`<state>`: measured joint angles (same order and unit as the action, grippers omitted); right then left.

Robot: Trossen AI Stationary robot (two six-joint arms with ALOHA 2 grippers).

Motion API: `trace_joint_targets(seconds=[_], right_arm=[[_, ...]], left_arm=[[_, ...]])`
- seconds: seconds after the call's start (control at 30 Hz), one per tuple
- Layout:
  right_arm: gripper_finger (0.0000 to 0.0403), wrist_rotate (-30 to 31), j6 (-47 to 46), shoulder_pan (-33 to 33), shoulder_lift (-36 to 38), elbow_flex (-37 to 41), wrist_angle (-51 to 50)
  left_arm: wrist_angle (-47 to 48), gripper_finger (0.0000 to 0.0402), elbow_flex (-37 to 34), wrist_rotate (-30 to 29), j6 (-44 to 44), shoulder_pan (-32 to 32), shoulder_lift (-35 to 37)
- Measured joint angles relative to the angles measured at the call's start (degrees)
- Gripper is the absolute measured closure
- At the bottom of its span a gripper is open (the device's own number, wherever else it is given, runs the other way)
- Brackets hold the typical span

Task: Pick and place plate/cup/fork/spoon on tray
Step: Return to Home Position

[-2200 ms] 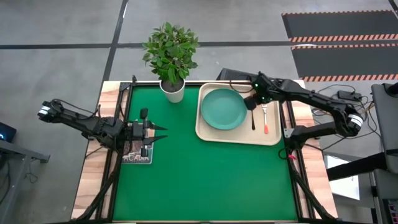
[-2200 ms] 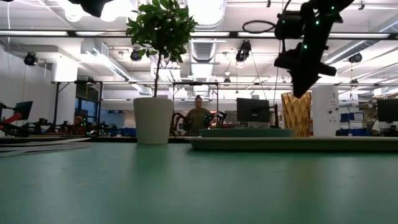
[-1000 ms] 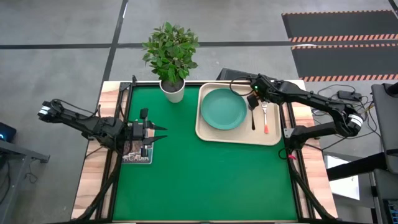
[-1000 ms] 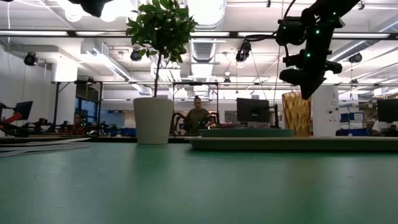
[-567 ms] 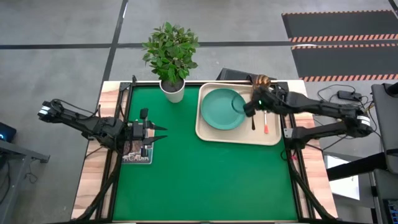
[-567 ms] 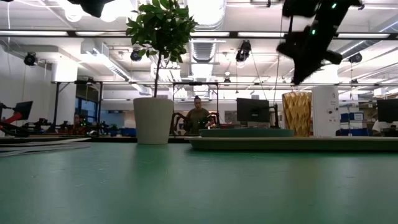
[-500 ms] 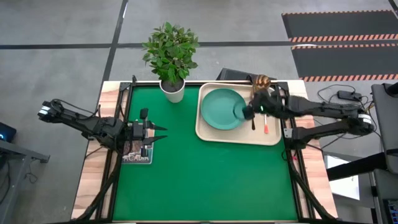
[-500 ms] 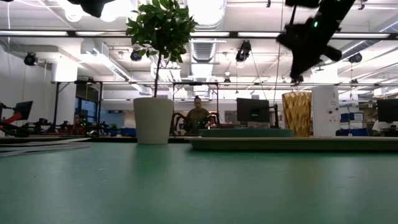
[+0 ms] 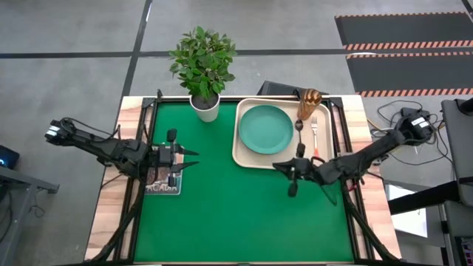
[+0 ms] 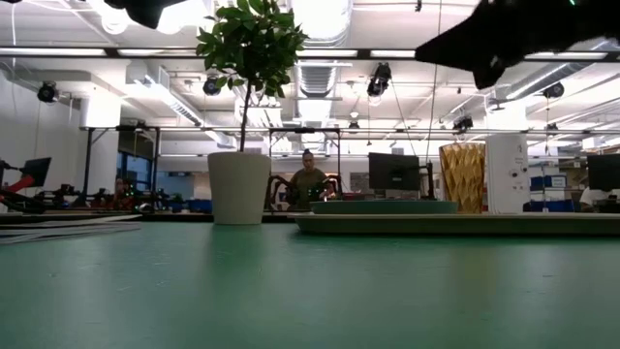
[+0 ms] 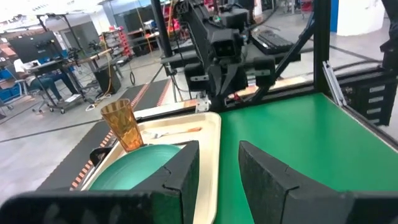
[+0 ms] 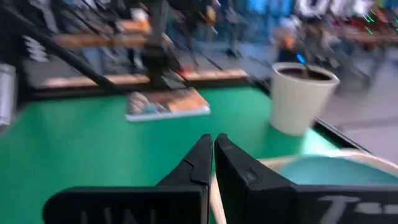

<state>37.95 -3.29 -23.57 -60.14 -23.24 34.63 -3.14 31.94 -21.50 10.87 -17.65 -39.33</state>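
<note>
since a moment ago my right gripper point(image 9: 290, 177) has left the tray point(image 9: 245, 158), jaws closed and empty; cup point(image 9: 308, 103), plate point(image 9: 265, 129), spoon point(image 9: 299, 131), fork point(image 9: 314, 134) sit on it. left gripper point(image 9: 185, 159) waits left, jaws open.

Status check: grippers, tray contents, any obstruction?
Right gripper shut, empty, over mat near tray. Left gripper open, parked left. Plate, cup, fork, spoon on tray. Nothing obstructing.

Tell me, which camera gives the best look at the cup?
The left wrist view: the cup stands upright, amber and see-through, on the tray beside the plate. The high view shows it small, at the tray's far corner. The low view shows its side, behind the tray's rim. The right wrist view misses it.
</note>
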Motion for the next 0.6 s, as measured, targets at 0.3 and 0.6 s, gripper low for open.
trace_joint_targets(seconds=[0.3,0.6], right_arm=[[0.0394,-10.67,4.83,2.31,7.41,14.17,17.05],[0.0394,-11.18,10.66,2.47,20.25,19.54,16.65]], left_arm=[[4.01,0.0307,-0.46,0.30,-2.15,0.00,0.06],[0.32,0.0307,-8.44,0.72,-3.16,0.00,4.57]])
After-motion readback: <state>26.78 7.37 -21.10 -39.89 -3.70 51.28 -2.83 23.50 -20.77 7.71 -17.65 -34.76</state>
